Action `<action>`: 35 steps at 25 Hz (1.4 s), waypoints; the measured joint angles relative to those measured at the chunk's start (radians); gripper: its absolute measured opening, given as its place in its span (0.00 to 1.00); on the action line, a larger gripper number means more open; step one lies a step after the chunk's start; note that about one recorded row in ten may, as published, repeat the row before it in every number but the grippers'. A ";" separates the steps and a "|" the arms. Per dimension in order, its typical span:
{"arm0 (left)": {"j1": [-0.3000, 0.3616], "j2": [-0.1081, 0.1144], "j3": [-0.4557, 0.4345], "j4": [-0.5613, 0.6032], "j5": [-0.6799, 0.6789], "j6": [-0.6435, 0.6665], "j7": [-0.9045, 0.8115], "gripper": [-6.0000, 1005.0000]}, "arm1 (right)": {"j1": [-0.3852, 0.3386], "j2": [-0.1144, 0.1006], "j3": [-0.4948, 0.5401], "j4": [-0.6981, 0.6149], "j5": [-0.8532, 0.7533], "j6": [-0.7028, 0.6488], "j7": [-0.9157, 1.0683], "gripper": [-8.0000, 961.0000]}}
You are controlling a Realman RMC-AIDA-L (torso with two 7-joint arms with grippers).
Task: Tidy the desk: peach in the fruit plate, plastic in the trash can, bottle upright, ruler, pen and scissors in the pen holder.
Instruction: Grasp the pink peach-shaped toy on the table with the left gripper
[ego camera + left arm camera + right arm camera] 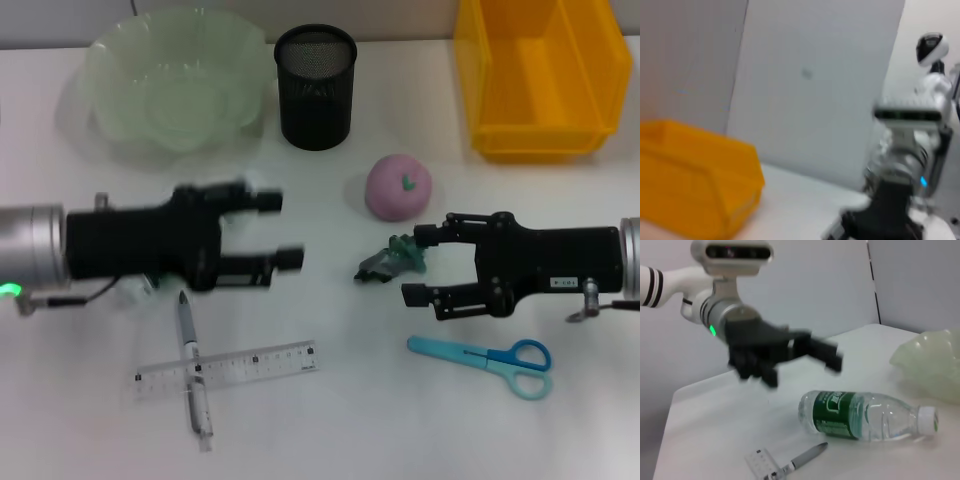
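Nearest on the desk lie the pen crossed over the ruler on the left and the scissors on the right, none yet in the pen holder. Above them both arms hover. The left pincer has its fingers apart and holds nothing; the bottle lies on its side beneath that arm. The right pincer, also spread and holding nothing, points at the crumpled plastic just in front of its tips. Beyond sits the peach, then the fruit plate and yellow trash can at the back. The plastic step seems still to be done, but next the left pincer should likely reach for the peach.
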 joint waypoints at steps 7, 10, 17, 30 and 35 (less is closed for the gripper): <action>-0.151 -0.024 0.013 -0.006 -0.059 -0.194 -0.037 0.79 | -0.045 -0.001 0.000 0.001 0.000 0.008 -0.010 0.86; -0.270 -0.027 0.084 -0.082 -0.058 -0.429 -0.079 0.79 | -0.075 -0.005 0.008 0.001 0.000 0.011 -0.013 0.86; -0.395 -0.033 0.305 -0.165 -0.074 -0.711 -0.173 0.79 | -0.101 -0.010 0.052 0.000 -0.001 0.012 -0.013 0.86; -0.417 -0.034 0.838 -0.213 -0.366 -0.956 -0.224 0.78 | -0.089 -0.022 0.053 0.001 -0.005 0.023 -0.008 0.85; -0.382 -0.034 0.975 -0.188 -0.445 -1.036 -0.225 0.78 | -0.080 -0.022 0.051 0.000 -0.005 0.023 -0.006 0.85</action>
